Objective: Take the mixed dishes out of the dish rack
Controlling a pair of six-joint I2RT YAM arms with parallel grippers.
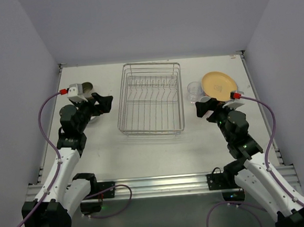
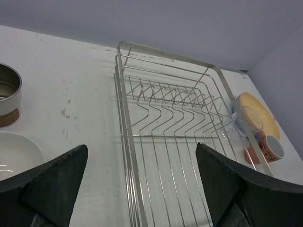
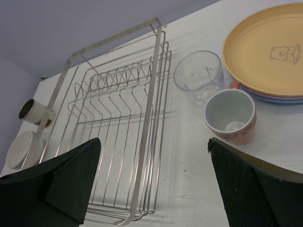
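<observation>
The dish rack [image 1: 121,108] is a silver wire basket in the middle of the table, with no dishes in it. My left gripper [image 1: 103,104] is open and empty, just left of the rack [image 2: 129,144]. A small white cup [image 2: 7,97] and a white bowl [image 2: 16,153] sit on the table to its left. My right gripper [image 1: 204,109] is open and empty, just right of the rack [image 3: 145,144]. A clear glass [image 3: 199,75], a salmon-pink mug [image 3: 230,116] and a yellow-orange plate [image 3: 265,47] stacked on lilac and blue plates [image 3: 279,98] sit at the right.
White walls close in the table at the left, back and right. The white cup [image 1: 87,88] stands near the left wall, and the plate stack [image 1: 219,85] near the right wall, with the glass close to the rack. The arm bases sit on a rail at the near edge.
</observation>
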